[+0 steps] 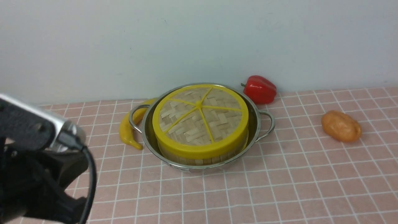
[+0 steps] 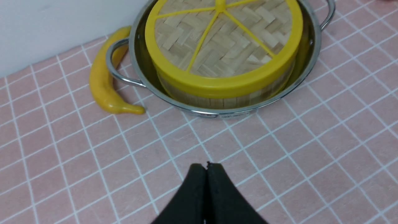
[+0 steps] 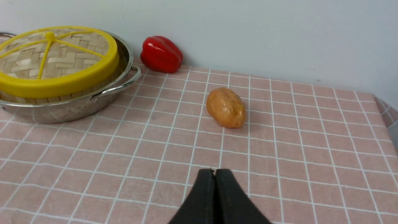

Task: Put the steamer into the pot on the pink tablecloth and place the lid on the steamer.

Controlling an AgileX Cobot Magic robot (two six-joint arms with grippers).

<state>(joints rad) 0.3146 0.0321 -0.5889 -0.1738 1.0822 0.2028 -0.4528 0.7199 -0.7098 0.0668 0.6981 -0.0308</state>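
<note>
I observed the left claw [image 2: 206, 165] clenched on nothing, its two tips pressed together above the pink tablecloth [image 2: 279, 161]. The pot [image 2: 306, 67] lay ahead of that claw, apart from it, with bare cloth between them. The right claw [image 3: 215, 171] was likewise clenched and empty; from it the pot sat ahead and off toward the left-arm side, well apart.

Count recorded: one pot, one steamer [image 1: 199, 158], one lid [image 1: 199, 119], one yellow banana [image 1: 129, 130], one red pepper [image 1: 260, 89], one potato [image 1: 341, 126].

Containers: the pot held the steamer, and the lid sat on the steamer, covering it. The banana lay on the cloth just beside the pot's left handle. The pepper lay beyond the pot's right handle, near the wall. The potato lay ahead of the right claw, apart from the pot.
</note>
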